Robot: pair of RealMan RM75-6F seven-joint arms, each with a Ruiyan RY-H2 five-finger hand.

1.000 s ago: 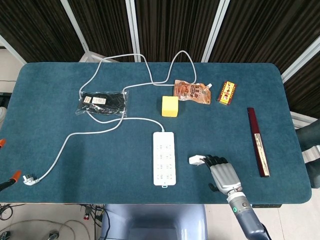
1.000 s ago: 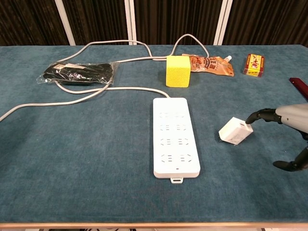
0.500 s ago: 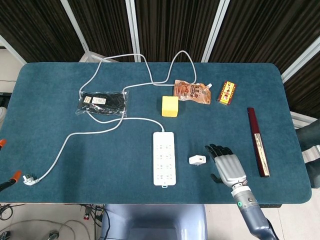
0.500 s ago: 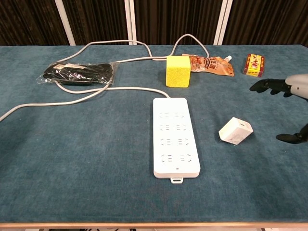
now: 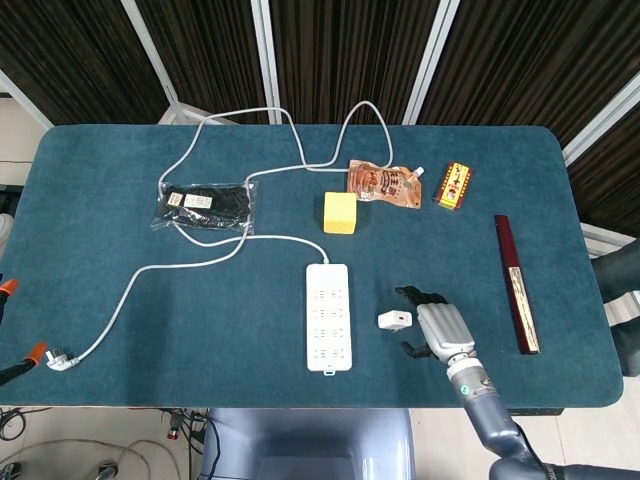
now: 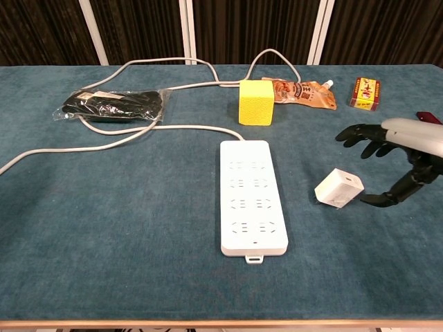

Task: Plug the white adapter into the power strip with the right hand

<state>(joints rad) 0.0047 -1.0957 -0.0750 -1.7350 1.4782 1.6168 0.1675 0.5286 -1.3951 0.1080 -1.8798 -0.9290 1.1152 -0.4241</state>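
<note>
Here, white adapter [image 6: 339, 188] lies loose on the blue counter [image 5: 150, 310], just right of the white power strip [image 6: 253, 196], not plugged in. Right hand [image 6: 394, 155] sits just right of the adapter, fingers [image 6: 354, 134] spread apart above it and thumb low beside it, holding nothing, no contact seen. Strip's cable [image 5: 150, 275] loops to the far left. Yellow cube [image 5: 340, 212] beyond the strip; orange pouch [image 5: 385, 184] and small red box [image 5: 454, 186] farther back. Left hand's fingertips show at the left edge.
</note>
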